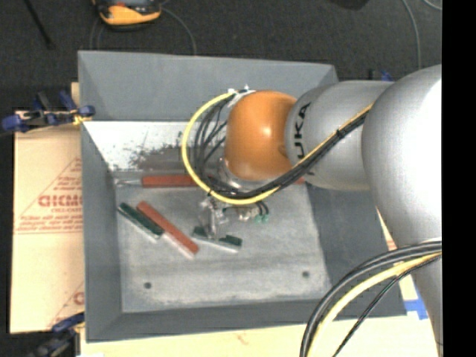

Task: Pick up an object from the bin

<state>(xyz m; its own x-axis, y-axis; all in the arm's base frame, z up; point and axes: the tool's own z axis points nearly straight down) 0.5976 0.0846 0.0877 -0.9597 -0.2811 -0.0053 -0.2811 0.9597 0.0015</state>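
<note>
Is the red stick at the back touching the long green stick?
Apart. The camera view shows bare floor between the red stick and the long green stick.

The big silver arm (387,147) comes in from the right of the frame, its thick last link running leftward toward the centre. A rounded orange cover (256,136) caps the wrist, with black and yellow cables (195,147) looping round its left side. Beneath the cover the gripper (213,224) points downward, just left of the frame's centre. More cables trail across the lower right corner.
</note>
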